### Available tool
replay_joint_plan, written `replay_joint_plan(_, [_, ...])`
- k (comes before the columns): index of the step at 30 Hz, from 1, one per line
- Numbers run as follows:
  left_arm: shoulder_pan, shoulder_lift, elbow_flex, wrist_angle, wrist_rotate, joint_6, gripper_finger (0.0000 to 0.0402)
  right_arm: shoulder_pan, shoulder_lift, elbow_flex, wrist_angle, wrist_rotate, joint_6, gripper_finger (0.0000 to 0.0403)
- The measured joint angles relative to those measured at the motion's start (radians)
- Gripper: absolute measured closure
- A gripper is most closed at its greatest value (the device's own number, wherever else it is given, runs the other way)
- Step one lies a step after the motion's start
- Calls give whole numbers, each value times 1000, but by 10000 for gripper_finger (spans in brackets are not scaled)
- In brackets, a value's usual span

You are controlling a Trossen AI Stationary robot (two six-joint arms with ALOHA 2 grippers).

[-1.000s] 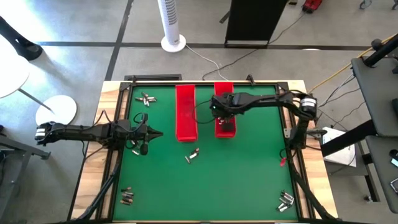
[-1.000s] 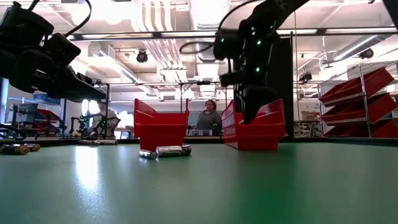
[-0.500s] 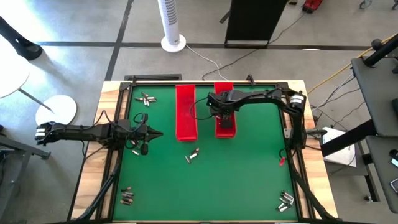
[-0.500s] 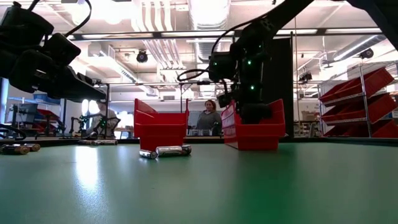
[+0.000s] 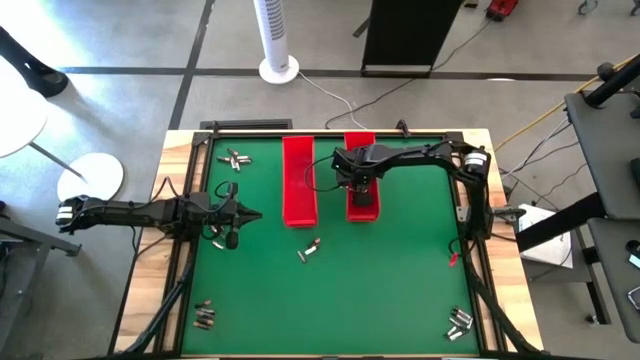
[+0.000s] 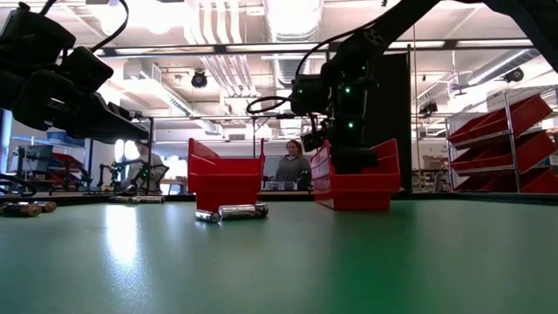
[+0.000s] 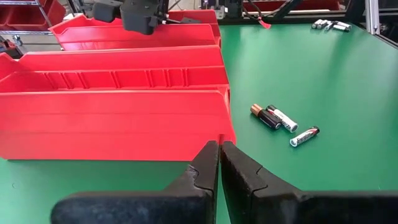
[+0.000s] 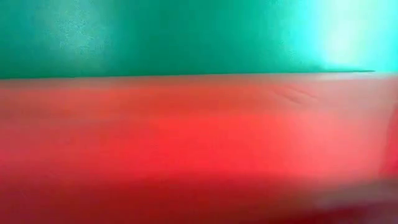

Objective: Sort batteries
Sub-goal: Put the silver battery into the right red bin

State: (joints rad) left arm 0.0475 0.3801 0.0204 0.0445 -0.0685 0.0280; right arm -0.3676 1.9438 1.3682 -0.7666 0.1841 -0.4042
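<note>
Two long red trays (image 5: 298, 180) (image 5: 361, 150) stand side by side at the table's far middle. My right gripper (image 5: 362, 192) points steeply down into the right tray's near half; in the low view the tray's front wall (image 6: 362, 187) hides its tip. The right wrist view shows only blurred red tray (image 8: 186, 143) and green table. My left gripper (image 7: 219, 155) waits shut at the left edge, holding nothing. A few batteries (image 5: 310, 250) lie on the mat near the centre (image 7: 283, 119) (image 6: 231, 211).
More batteries lie in small groups at the far left (image 5: 236, 158), by my left gripper (image 5: 222, 236), at the near left corner (image 5: 205, 316) and at the near right corner (image 5: 460, 322). The green mat (image 5: 390, 280) between them is bare. A black frame edges the table.
My right gripper has sunk into the right red tray and shifted slightly toward the table's far edge; in the low view its tip has dropped behind the tray's front wall. Most of this happened in the first half second.
</note>
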Motion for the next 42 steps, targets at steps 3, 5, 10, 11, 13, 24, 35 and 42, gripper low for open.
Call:
replay_joint_plan(3, [0, 0, 0, 0, 0, 0, 402, 0, 0, 0, 2, -1, 0, 338])
replay_joint_plan(5, [0, 0, 0, 0, 0, 0, 402, 0, 0, 0, 3, -2, 0, 326])
replay_joint_plan(10, [0, 0, 0, 0, 0, 0, 402, 0, 1, -1, 6, -2, 3, 301])
replay_joint_plan(11, [0, 0, 0, 0, 0, 0, 402, 0, 1, 0, 6, -2, 3, 297])
replay_joint_plan(13, [0, 0, 0, 0, 0, 0, 402, 2, -3, 3, 3, 0, 3, 291])
replay_joint_plan(24, [0, 0, 0, 0, 0, 0, 402, 55, -109, 97, -185, 159, 41, 250])
replay_joint_plan(35, [0, 1, 0, 0, 0, 0, 402, 282, -311, 108, -143, 124, 144, 227])
replay_joint_plan(42, [0, 0, 0, 0, 0, 0, 402, 434, -339, -10, 192, -228, 189, 236])
